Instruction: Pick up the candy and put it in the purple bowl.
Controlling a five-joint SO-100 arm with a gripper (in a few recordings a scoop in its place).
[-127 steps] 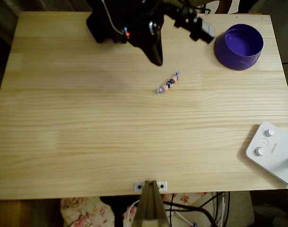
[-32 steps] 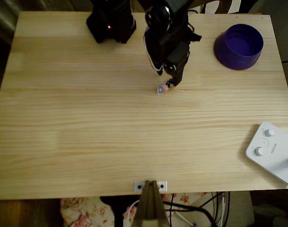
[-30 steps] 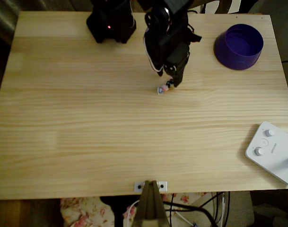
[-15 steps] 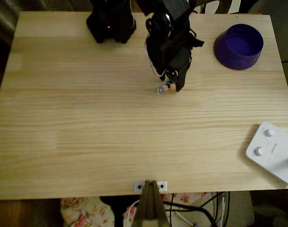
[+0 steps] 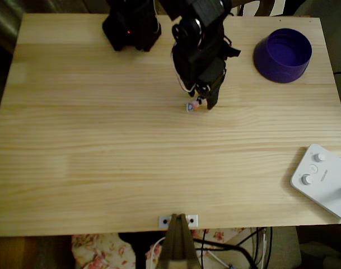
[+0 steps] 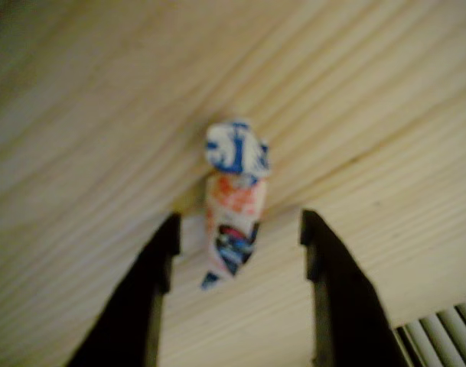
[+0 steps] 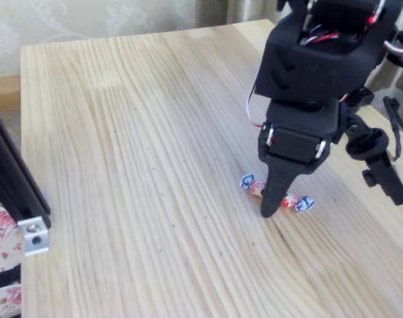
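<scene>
The candy (image 6: 233, 214) is a small pinkish-orange and white wrapped sweet with twisted blue-white ends, lying on the pale wooden table (image 5: 103, 140). In the wrist view my gripper (image 6: 239, 241) is open, one dark finger on each side of the candy with a gap to each. The fixed view shows a black finger (image 7: 274, 192) standing on the table in front of the candy (image 7: 297, 201), whose two ends stick out either side. From overhead, one end of the candy (image 5: 191, 107) shows beside the gripper (image 5: 205, 103). The purple bowl (image 5: 283, 54) stands at the far right corner.
The arm's black base (image 5: 131, 25) sits at the table's far edge. A white device with knobs (image 5: 321, 179) lies at the near right corner. A metal bracket (image 5: 178, 220) is clamped to the near edge, with a black post (image 7: 12, 179) at the fixed view's left.
The gripper has come down and shifted slightly toward the near edge, so its fingers now straddle the candy. The candy has stayed in place.
</scene>
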